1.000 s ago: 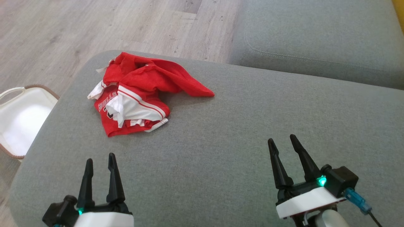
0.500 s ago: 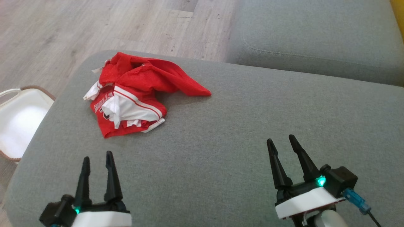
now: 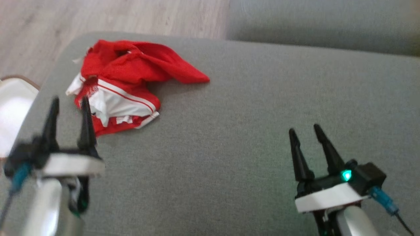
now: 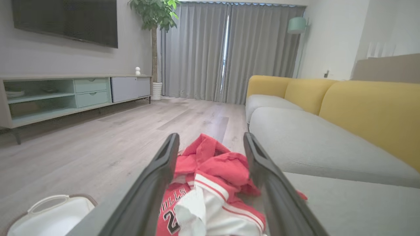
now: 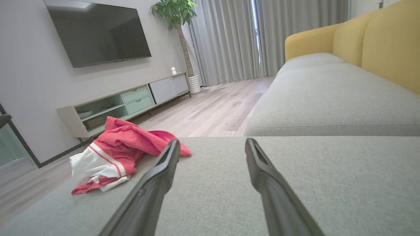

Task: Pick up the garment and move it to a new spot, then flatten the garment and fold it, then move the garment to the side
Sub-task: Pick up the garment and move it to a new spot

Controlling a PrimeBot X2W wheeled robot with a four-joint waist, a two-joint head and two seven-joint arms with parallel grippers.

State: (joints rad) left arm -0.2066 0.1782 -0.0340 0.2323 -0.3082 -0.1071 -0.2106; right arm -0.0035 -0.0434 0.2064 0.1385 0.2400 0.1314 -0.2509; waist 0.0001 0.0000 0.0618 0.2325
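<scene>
Garment (image 3: 124,82): left tool (image 3: 70,98) now closer.

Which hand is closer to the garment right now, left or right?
The left hand, open, with its fingertips at the near edge of the crumpled red-and-white garment. The right hand, also open, hovers well away over bare grey cushion.

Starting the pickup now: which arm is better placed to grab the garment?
Left. The left gripper, jaws open, is right at the garment's near edge; the right gripper is far off to the side.
</scene>
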